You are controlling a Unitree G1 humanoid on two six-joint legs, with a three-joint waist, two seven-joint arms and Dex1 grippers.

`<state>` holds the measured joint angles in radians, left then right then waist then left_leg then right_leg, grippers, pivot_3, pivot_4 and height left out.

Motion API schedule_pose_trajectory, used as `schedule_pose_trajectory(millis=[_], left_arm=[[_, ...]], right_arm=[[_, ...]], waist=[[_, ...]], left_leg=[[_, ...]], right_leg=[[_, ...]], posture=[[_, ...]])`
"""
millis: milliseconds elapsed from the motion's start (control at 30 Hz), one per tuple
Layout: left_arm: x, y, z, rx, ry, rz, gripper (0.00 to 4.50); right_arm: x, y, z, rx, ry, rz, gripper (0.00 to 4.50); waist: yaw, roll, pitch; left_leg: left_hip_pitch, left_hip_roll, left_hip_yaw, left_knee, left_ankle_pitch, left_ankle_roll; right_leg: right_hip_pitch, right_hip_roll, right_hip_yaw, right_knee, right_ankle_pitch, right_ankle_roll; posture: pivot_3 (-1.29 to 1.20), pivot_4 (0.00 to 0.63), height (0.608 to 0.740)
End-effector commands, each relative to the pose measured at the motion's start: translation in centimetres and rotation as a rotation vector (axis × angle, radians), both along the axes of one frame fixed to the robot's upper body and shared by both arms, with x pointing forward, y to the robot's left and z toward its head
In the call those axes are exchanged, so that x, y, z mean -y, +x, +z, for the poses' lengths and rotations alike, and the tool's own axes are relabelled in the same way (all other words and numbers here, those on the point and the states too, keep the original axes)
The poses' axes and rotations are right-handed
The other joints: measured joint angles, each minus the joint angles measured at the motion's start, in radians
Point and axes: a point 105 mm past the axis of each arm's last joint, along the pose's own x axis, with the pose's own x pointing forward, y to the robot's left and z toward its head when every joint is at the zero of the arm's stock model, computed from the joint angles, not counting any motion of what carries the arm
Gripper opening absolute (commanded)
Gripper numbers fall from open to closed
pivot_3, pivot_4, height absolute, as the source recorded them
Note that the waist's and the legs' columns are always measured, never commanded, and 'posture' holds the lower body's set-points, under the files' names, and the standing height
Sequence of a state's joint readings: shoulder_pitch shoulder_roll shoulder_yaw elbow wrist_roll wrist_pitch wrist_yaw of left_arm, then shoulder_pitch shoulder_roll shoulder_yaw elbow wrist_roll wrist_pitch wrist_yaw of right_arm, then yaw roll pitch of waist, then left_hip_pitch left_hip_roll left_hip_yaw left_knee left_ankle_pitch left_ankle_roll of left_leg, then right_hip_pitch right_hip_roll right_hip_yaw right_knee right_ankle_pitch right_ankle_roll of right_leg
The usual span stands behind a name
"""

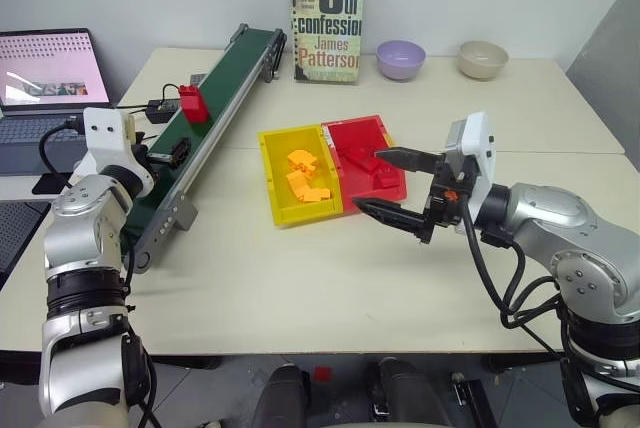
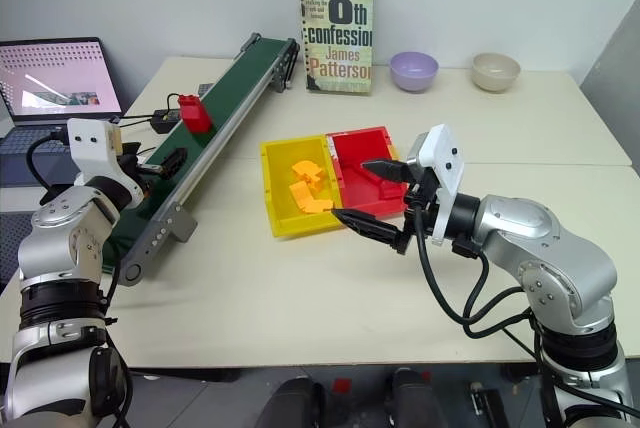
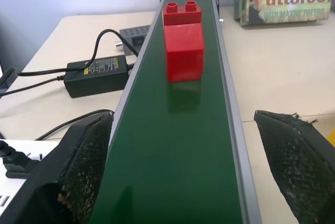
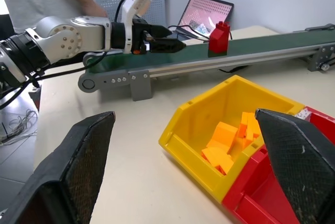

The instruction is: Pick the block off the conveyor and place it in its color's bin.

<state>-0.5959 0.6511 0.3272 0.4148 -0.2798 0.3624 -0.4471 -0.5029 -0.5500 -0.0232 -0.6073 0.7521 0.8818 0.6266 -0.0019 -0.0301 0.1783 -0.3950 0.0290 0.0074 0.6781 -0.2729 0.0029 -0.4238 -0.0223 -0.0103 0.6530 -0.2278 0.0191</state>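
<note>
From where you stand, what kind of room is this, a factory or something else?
More likely a lab or office test bench than a factory: the conveyor is a small tabletop one, with a laptop beside it, and a paperback and two bowls at the back of the table.

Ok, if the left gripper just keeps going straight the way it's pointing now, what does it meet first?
The red block. The left gripper is open and lined up along the conveyor, with bare green belt between it and the block. Nothing else seems to stand in that line, though how far off the block is stays hard to judge.
</note>
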Motion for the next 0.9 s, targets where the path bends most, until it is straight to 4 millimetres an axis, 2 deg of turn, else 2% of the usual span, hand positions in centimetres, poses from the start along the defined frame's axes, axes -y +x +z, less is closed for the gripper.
schedule_pose_trajectory(millis=[33,467,567,733,900], left_arm=[[0.2,0.3,1.4,0.054,0.007,-0.006,4.49],[0.1,0.4,1.1,0.056,0.006,0.004,4.49],[-0.3,-0.2,1.2,0.067,-0.017,0.005,4.10],[-0.8,-1.2,0.3,0.027,0.004,0.019,3.02],[-0.7,-2.2,0.4,0.021,-0.001,0.020,2.06]], right_arm=[[0.0,-0.8,1.0,0.041,0.012,0.013,4.50],[0.1,-0.9,1.1,0.036,0.015,0.000,4.50],[0.0,-0.9,1.2,0.032,0.023,-0.001,4.50],[0.1,-0.8,1.6,0.035,0.022,-0.002,4.50],[0.0,-0.7,2.0,0.036,0.030,0.000,4.50]], waist=[[0.000,0.000,0.000],[0.000,0.000,0.000],[0.000,0.000,0.000],[0.000,0.000,0.000],[0.000,0.000,0.000]], left_leg=[[0.000,0.000,0.000,0.000,0.000,0.000],[-0.002,0.000,-0.001,0.000,0.000,0.000],[-0.002,0.000,-0.001,0.000,0.000,0.000],[-0.002,0.000,-0.001,0.000,0.000,0.000],[-0.002,0.000,-0.002,0.000,0.000,0.000]], right_leg=[[0.000,0.000,0.000,0.000,0.000,0.000],[0.000,0.000,0.000,-0.002,0.000,0.000],[0.000,0.000,0.000,-0.003,0.000,0.000],[0.000,-0.003,0.000,-0.004,0.000,0.000],[0.000,-0.004,0.000,-0.004,0.000,0.000]], posture=[[0.00,0.150,0.740],[0.00,0.150,0.740],[0.00,0.150,0.740],[0.00,0.150,0.740],[0.00,0.150,0.740]])
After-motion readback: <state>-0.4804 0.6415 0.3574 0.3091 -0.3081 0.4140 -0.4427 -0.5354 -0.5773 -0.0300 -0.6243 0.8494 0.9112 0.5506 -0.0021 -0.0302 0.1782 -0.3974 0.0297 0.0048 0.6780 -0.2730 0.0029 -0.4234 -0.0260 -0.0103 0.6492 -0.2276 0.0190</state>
